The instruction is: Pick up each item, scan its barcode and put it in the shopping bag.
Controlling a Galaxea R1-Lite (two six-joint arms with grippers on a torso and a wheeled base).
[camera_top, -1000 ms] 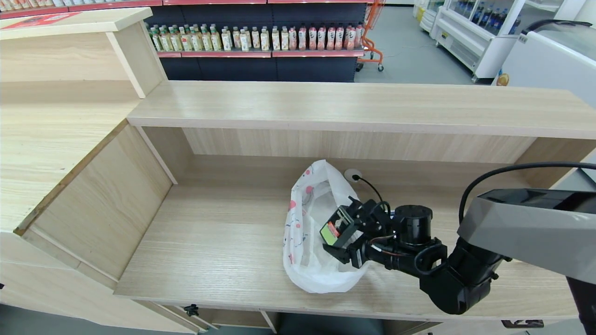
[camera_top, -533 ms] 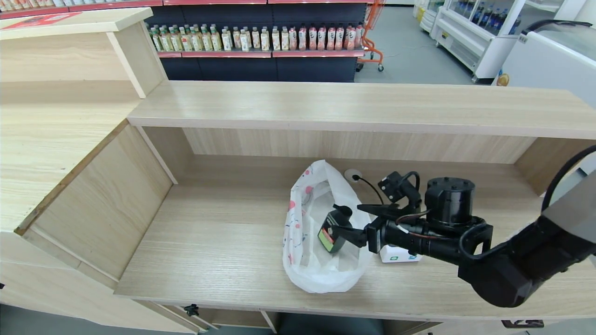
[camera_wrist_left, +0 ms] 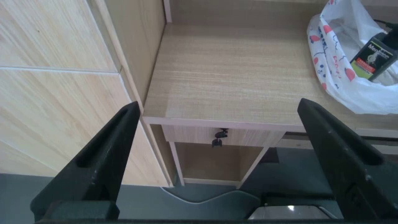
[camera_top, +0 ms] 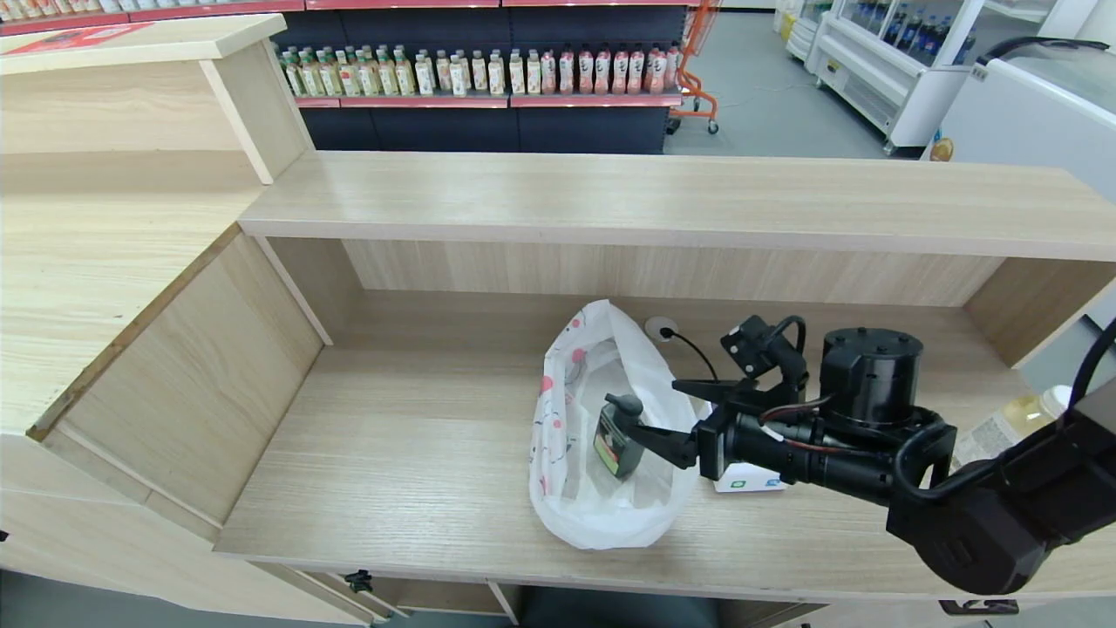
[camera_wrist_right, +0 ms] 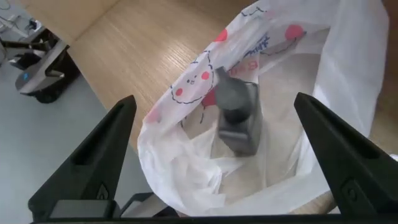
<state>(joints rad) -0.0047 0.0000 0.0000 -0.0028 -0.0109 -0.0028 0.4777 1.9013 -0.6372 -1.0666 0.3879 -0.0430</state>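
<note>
Right gripper (camera_top: 654, 406) jaws wide at mouth of white printed plastic shopping bag (camera_top: 558, 410); dark black-capped bottle (camera_top: 615, 436) sits inside, ungripped. Left gripper (camera_wrist_left: 219, 109) wide too

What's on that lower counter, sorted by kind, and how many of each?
shopping bag: 1
bottles: 2, the dark bottle inside the bag and the pale bottle at the right edge
white box: 1
Total: 4

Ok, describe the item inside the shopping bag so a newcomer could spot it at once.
On the wooden counter lies a white shopping bag with red dots. Inside sits a small dark bottle: black cap, green-and-red label, unlike the white box beside the bag.
</note>
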